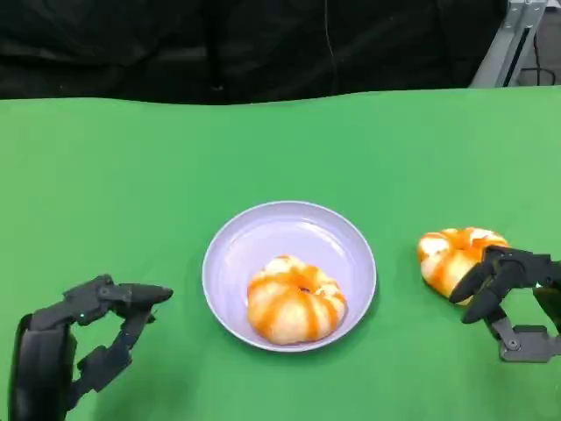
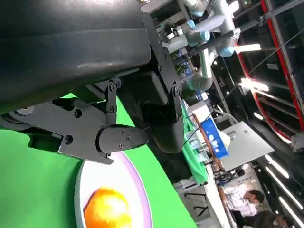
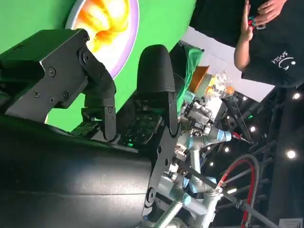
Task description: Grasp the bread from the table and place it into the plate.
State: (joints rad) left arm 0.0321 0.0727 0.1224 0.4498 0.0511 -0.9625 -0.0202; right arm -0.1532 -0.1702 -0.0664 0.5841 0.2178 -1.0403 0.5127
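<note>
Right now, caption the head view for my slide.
One glazed orange-striped bread sits in the lavender plate; right hand hovers near a second bread on green table.

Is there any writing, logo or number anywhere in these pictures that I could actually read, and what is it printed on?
"SMILE", in small white letters beside a little smiley mark, seen turned on its side: on the black shirt of the person standing by the table, right wrist view.
White marks on the blue sign in the background, left wrist view: too small and blurred to read.
Nothing readable on the green table, the lilac round plate or the orange-striped bread rolls.
</note>
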